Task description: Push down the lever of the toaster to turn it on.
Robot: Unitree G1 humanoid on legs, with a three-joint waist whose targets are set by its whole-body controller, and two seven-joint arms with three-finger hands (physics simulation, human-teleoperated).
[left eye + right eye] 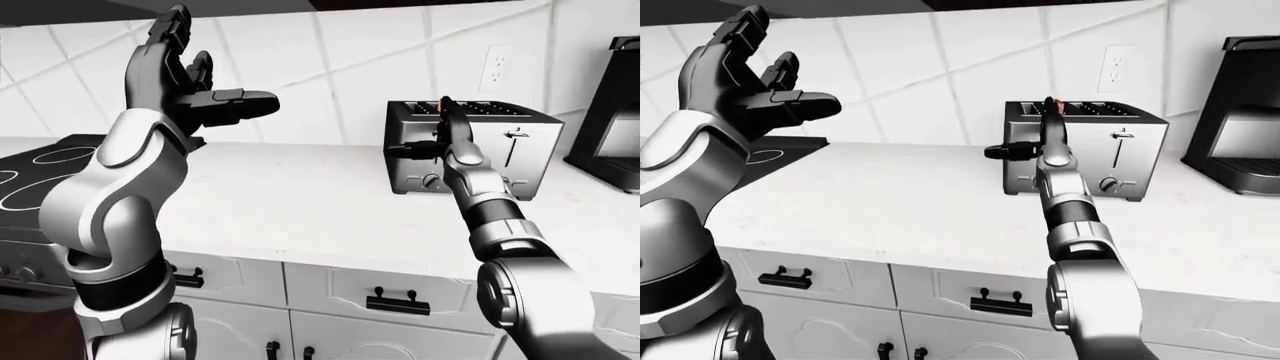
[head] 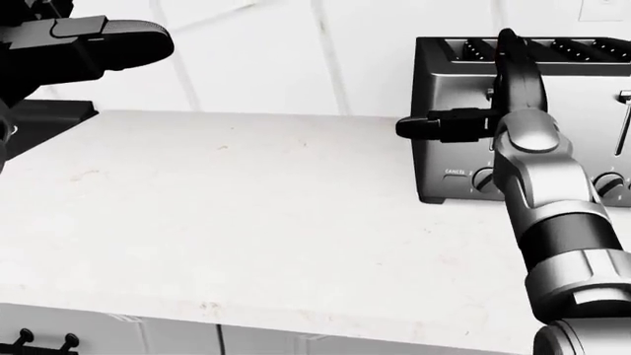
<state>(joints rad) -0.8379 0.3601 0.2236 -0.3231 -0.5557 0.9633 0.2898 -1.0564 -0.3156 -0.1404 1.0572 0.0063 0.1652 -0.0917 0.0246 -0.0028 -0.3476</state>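
My right robot hand (image 2: 464,111), fingers spread wide, sits against the toaster (image 1: 470,146), left robot hand (image 1: 190,82) wide open.

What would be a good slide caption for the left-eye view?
Right hand reaches the toaster on the white counter; left hand raised open.
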